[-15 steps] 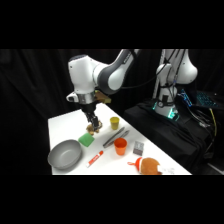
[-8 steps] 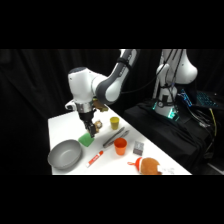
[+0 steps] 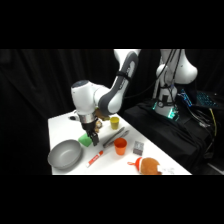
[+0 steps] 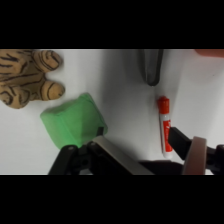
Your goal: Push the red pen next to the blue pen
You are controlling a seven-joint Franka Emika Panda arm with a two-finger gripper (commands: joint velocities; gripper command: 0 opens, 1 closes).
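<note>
The red pen (image 3: 95, 159), a short marker with a white end, lies on the white table (image 3: 62, 125) between the grey bowl (image 3: 65, 154) and the orange cup (image 3: 120, 146). My gripper (image 3: 93, 140) hangs low just behind it, beside a green block (image 3: 84, 142). In the wrist view the red pen (image 4: 164, 131) lies just inside the right finger (image 4: 181, 142), and the green block (image 4: 75, 122) sits by the left finger (image 4: 107, 147). The gripper (image 4: 137, 142) is open with only bare table between its fingers. The blue pen is out of view.
Dark tongs (image 3: 115, 136) lie behind the orange cup, their tip (image 4: 150, 65) beyond the pen. A yellow cup (image 3: 115, 121), a small grey box (image 3: 138, 147), an orange plush toy (image 3: 147, 165) and a striped tiger toy (image 4: 25, 77) also sit on the table.
The gripper has moved down and forward, from above the table's back part to low beside the green block, close to the red pen.
</note>
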